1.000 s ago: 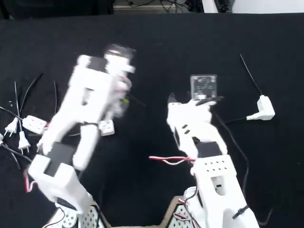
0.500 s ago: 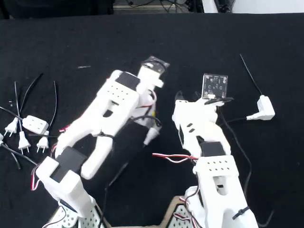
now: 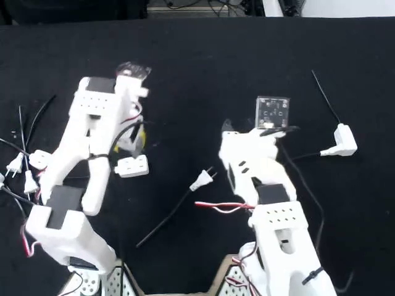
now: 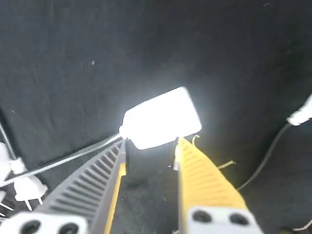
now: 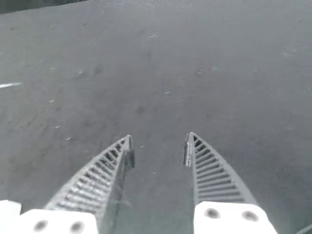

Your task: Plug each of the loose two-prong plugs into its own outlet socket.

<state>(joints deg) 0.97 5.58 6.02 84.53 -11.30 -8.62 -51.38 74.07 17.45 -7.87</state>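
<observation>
Since the left gripper (image 4: pixel 149 146) hangs right at the white socket block (image 4: pixel 161 118), I read the step in hand as gripping that block so it stays put for plugging. The jaws are partly open and hold nothing. Their tips sit at the block's near long edge; I can't tell if they touch it. To do it well, I'd turn the wrist about a quarter turn and go forward until the jaws straddle the block across its narrow width. I'd centre on it and close on the flat sides, leaving the socket face uncovered. I'd also watch the thin cord (image 4: pixel 73 157) leaving the block's corner, since a pinch there could twist the block.

The loose plug (image 3: pixel 202 180) lies on the table (image 3: pixel 197 55) apart from the block, on the side toward the right arm. Its prongs seem to point away from the block, so it likely needs turning. The right gripper (image 5: pixel 157 146) is beyond that plug from the block, jaws moderately wide, empty, over bare table. Spare plugs (image 3: pixel 29 182) lie on the block's opposite side. An angled plug (image 3: pixel 344 140) lies well apart from the block, past the right arm.
</observation>
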